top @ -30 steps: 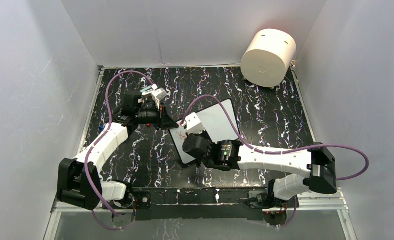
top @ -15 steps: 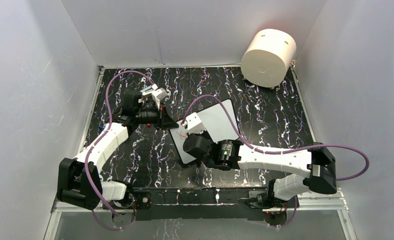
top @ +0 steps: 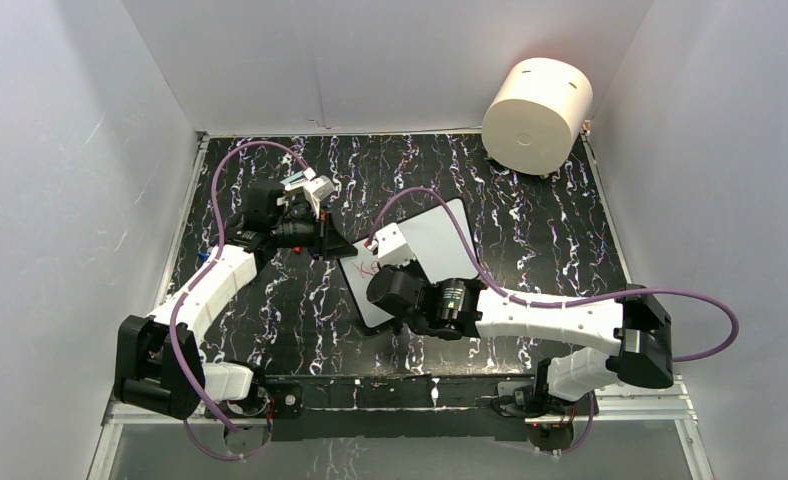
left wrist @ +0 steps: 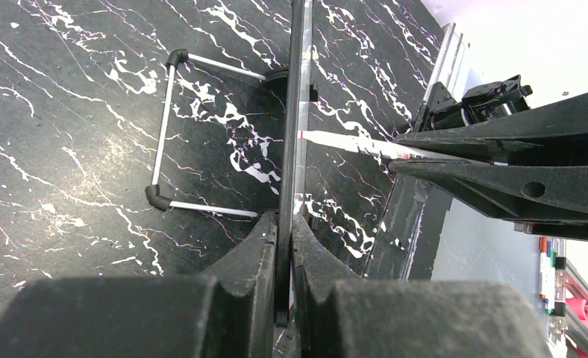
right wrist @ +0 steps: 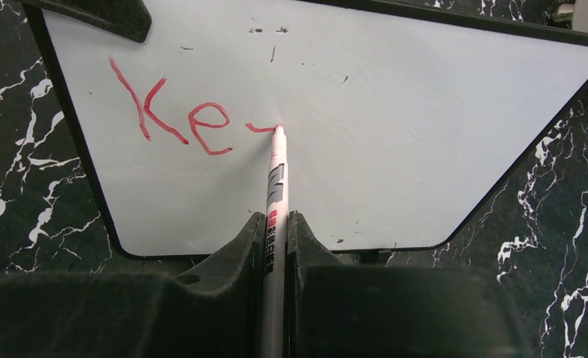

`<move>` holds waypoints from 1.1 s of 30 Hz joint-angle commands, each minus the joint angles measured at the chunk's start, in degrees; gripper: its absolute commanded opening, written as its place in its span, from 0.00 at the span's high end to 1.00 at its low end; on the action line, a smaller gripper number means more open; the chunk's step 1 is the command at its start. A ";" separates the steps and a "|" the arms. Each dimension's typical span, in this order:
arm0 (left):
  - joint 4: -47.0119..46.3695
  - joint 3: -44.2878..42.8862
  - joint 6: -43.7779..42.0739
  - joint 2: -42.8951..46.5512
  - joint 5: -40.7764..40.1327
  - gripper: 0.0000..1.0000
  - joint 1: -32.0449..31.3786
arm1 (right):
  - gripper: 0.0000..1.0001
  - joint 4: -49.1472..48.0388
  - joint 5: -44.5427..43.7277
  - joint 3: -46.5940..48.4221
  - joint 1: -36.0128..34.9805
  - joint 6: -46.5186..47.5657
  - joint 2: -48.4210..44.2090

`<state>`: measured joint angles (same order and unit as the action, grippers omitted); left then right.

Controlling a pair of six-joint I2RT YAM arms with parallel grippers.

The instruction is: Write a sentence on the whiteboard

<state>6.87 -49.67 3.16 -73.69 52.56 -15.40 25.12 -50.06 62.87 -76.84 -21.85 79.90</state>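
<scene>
- The sentence (right wrist: 173, 118) is barely begun: in red I can read "Ke", then a short dash-like stroke that I take for the start of the next letter.
- It sits near the upper left corner of the whiteboard (right wrist: 410, 127); the rest of the white face is bare apart from a few faint specks.
- The marker (right wrist: 276, 186) has its red tip touching the board right at the end of that stroke. There is grey and red printing on the barrel, too small for me to read.
- The right gripper (right wrist: 276, 221) has its fingers closed tight around the marker barrel.
- The left gripper (left wrist: 285, 224) is clamped on the board's edge, steadying it; from its wrist view the board shows edge-on, propped on a wire stand (left wrist: 164, 134).
- The board stands about mid-table (top: 530, 235), between the two grippers; the cream cylinder (top: 537, 115) is well apart, at the far right corner.
- My reading: writing is in hand, early in the first word. Next calls for curving that stroke into a second "e" with the tip kept down, while the left grip holds firm.
</scene>
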 commanded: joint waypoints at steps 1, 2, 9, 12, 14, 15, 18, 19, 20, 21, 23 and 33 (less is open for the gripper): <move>4.76 0.36 -1.55 -1.44 -4.65 1.00 -1.10 | 1.00 -1.60 -3.25 0.15 0.39 -0.49 -1.01; 4.67 0.35 -1.55 -1.53 -4.65 1.00 -1.10 | 1.00 -1.87 -3.35 0.07 0.43 -0.40 -1.03; 4.77 0.34 -1.57 -1.63 -4.65 1.00 -1.09 | 1.00 -4.19 -3.14 -0.18 0.40 1.29 -1.72; 4.78 0.28 -1.52 -1.63 -4.65 1.00 -1.18 | 1.00 -5.36 -2.52 -0.45 0.38 1.99 -2.00; 4.80 0.28 -1.55 -1.71 -4.65 1.00 -1.17 | 1.00 -6.19 -2.14 -0.62 0.38 2.57 -2.13; 4.81 0.28 -1.55 -1.72 -4.65 1.00 -1.21 | 1.00 -6.60 -1.79 -0.71 0.40 2.84 -2.13; 4.82 0.28 -1.54 -1.68 -4.65 1.00 -1.20 | 1.00 -7.09 -0.83 -0.66 0.44 3.46 -2.04; 4.82 0.29 -1.53 -1.71 -4.65 1.00 -1.15 | 1.00 -7.22 -0.58 -0.77 0.43 3.52 -2.03; 4.82 0.29 -1.50 -1.72 -4.65 1.00 -1.17 | 1.00 -7.53 -0.13 -0.87 0.43 3.75 -2.15; 4.78 0.28 -1.55 -1.72 -4.65 1.00 -1.20 | 1.00 -7.95 0.29 -1.05 0.39 3.98 -2.18; 4.84 0.30 -1.55 -1.71 -4.70 1.00 -1.17 | 1.00 -8.57 0.99 -1.33 0.45 4.36 -2.33; 4.90 0.14 -1.54 -1.81 -4.82 1.00 -1.15 | 1.00 -6.56 3.71 -0.77 0.38 4.30 -1.13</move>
<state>6.87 -49.69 3.16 -73.80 52.49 -15.40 20.34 -47.70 61.98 -76.73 -17.37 79.20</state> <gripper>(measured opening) 0.062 0.197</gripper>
